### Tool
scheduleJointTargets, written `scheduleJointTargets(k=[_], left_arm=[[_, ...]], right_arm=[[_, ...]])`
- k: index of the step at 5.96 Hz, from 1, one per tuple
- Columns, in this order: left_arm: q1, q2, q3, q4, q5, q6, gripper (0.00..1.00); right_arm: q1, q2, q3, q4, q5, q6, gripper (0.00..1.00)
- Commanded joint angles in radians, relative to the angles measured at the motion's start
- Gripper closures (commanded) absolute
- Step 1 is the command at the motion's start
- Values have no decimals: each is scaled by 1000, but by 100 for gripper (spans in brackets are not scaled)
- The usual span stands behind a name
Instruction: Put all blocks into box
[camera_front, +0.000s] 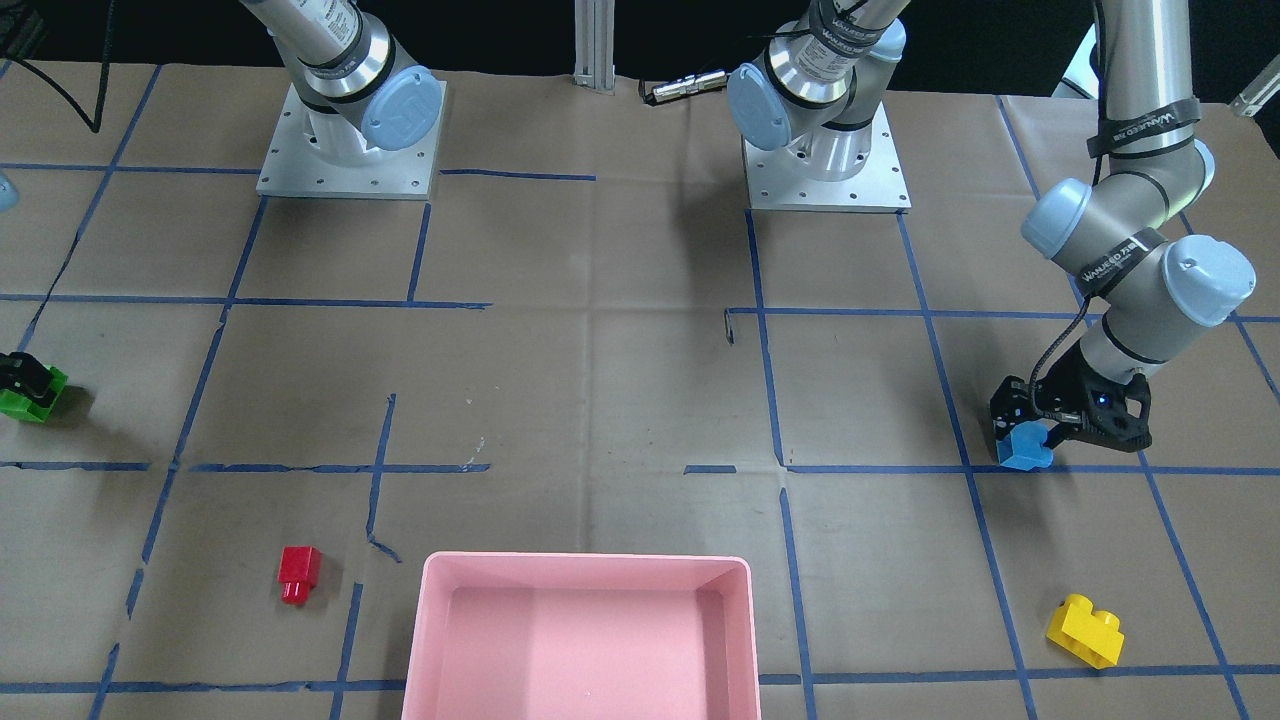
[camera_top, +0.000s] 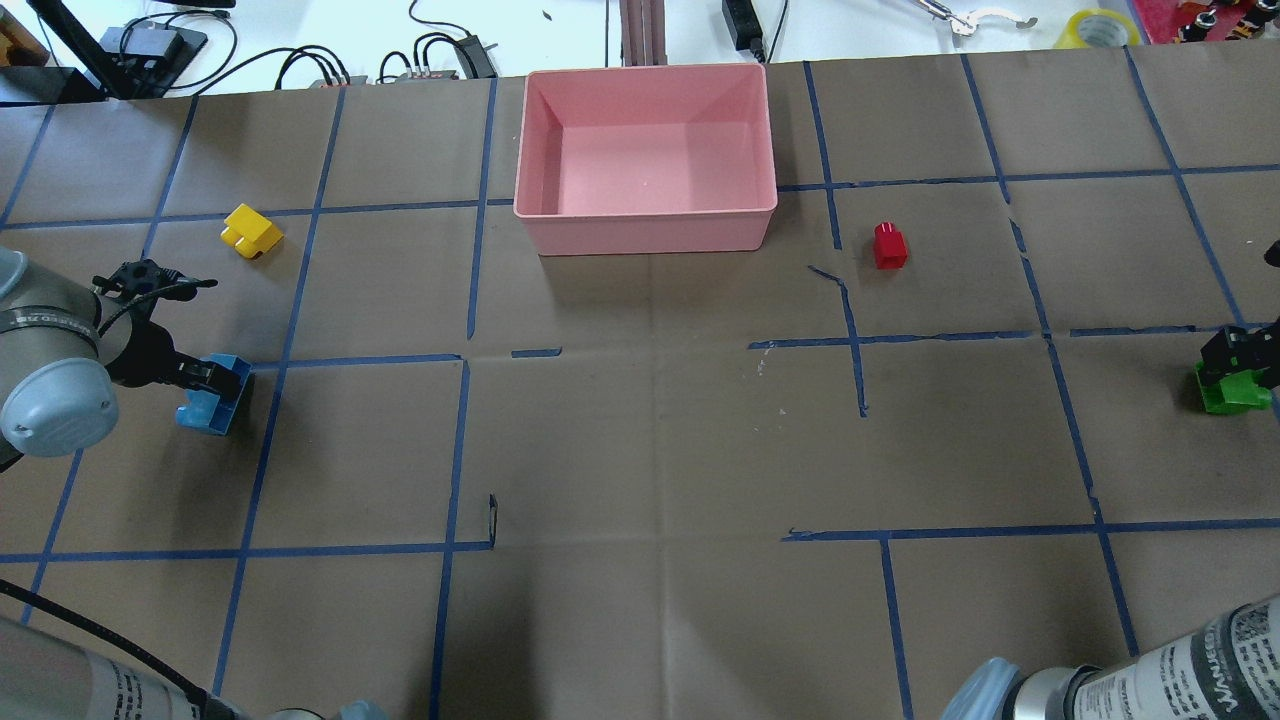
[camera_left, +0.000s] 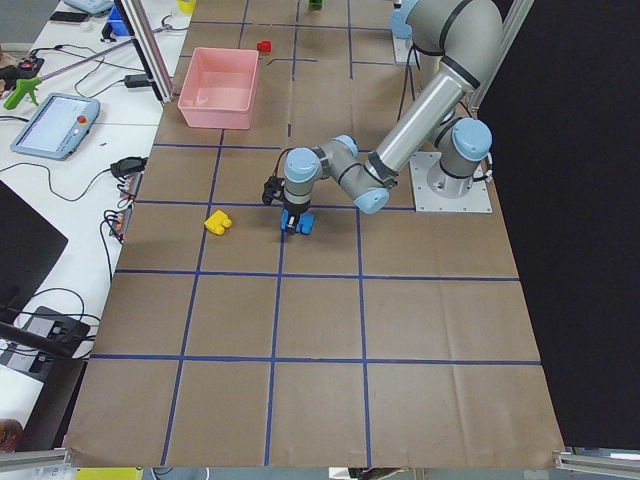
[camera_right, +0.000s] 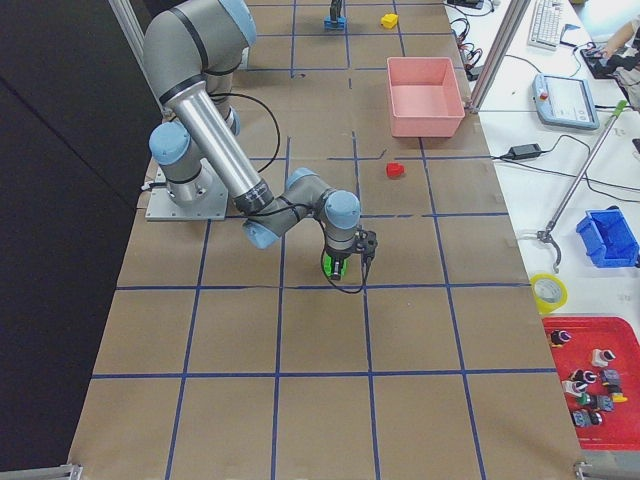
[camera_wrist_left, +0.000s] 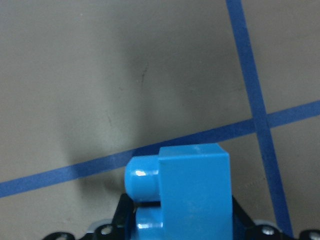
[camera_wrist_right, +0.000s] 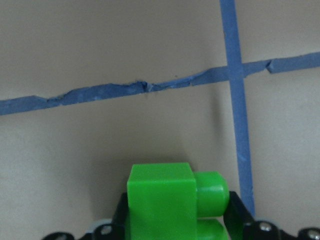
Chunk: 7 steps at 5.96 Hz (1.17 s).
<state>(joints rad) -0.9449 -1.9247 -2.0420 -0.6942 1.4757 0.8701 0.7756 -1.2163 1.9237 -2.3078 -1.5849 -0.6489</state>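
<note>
My left gripper (camera_top: 215, 385) is shut on the blue brick (camera_top: 212, 395) low over the table's left side; the brick shows in the left wrist view (camera_wrist_left: 185, 195). My right gripper (camera_top: 1235, 365) is shut on the green brick (camera_top: 1230, 390) over the table's right side; it shows in the right wrist view (camera_wrist_right: 165, 205). The yellow brick (camera_top: 250, 231) lies on the paper beyond the left gripper. The small red brick (camera_top: 889, 246) lies to the right of the pink box (camera_top: 646, 215), which holds nothing.
Blue tape lines grid the brown paper tabletop (camera_top: 640, 440). Both arm bases (camera_front: 350, 140) stand at the robot's side. Cables and tools (camera_top: 440, 50) lie past the table's far edge behind the box.
</note>
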Motion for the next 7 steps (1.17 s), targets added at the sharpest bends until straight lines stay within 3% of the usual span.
scheduleJointTargets(k=[1, 2, 3, 5, 7], left_arm=[[-8, 30, 43, -4, 2, -6, 79], [-9, 53, 131, -68, 2, -5, 79], [-32, 81, 255, -240, 2, -13, 80], [-171, 64, 568, -552, 8, -160, 81], [-388, -17, 704, -562, 12, -564, 81]], right_arm=[[4, -118, -76, 203, -9, 0, 93], [7, -179, -142, 311, 2, 2, 93], [30, -216, -216, 397, 28, 32, 93], [132, -216, -342, 459, 52, 177, 93], [192, -210, -399, 505, 56, 293, 93]])
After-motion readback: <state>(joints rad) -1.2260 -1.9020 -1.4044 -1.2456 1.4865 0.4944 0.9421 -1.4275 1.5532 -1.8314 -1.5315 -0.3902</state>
